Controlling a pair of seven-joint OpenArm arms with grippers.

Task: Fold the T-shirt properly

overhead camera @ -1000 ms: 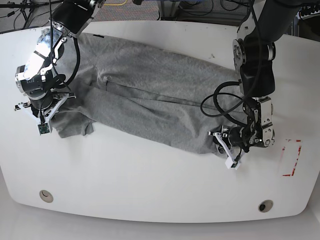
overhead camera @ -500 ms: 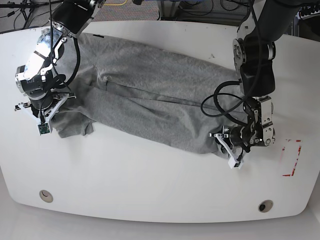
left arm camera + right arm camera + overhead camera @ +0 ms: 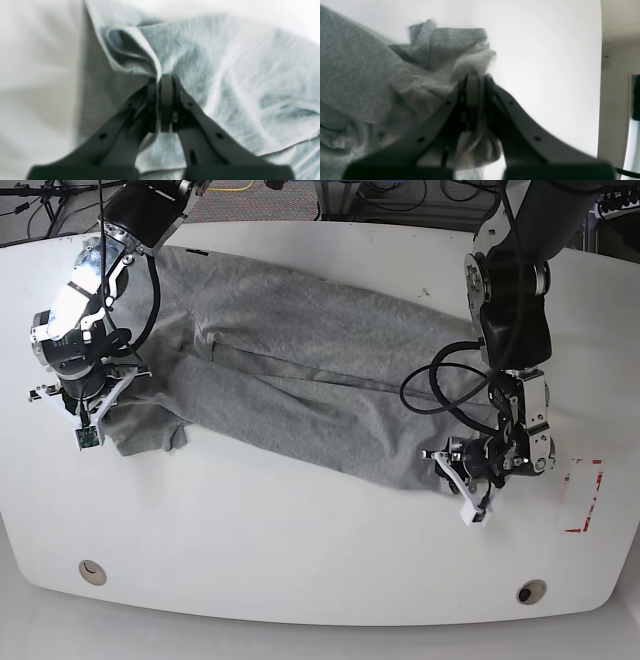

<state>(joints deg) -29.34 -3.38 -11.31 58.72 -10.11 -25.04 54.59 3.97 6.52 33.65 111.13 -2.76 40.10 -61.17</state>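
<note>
Left wrist view
T-shirt (image 3: 225, 75): lying rumpled across most of this view, grey fabric creasing in soft ridges toward the right; focus is blurring fine detail.
Left gripper (image 3: 162, 82): jaws are pressing together on a pinched fold of the T-shirt, with cloth bunching into a small loop just above and left of the tips.
Table (image 3: 32, 75): white surface is showing along the left side, beside the shirt's edge.

Right wrist view
T-shirt: filling the left half of this view, with a crumpled corner rising just above the fingertips.
Right gripper (image 3: 475, 77): jaws are standing narrow and clamping a wad of the T-shirt; more fabric is hanging down between the finger bases.
Table: bare white top is spreading to the right of the pinched cloth.
Room wall (image 3: 617, 75): showing as a pale strip beyond the table's right edge.

Base view
T-shirt (image 3: 300, 380): lying stretched diagonally across the table (image 3: 300, 560), running from upper left to lower right, with a long crease down its middle.
Right gripper (image 3: 85, 405): sitting at the shirt's left end, near the table's left edge, gripping cloth there.
Left gripper (image 3: 455, 475): sitting at the shirt's lower right end, gripping the corner.
Red tape marks (image 3: 585, 495): lying on the table to the right of the left gripper, apart from the shirt.
Table holes (image 3: 92, 571): one round fitting is sitting near the lower left corner, another near the lower right.
</note>
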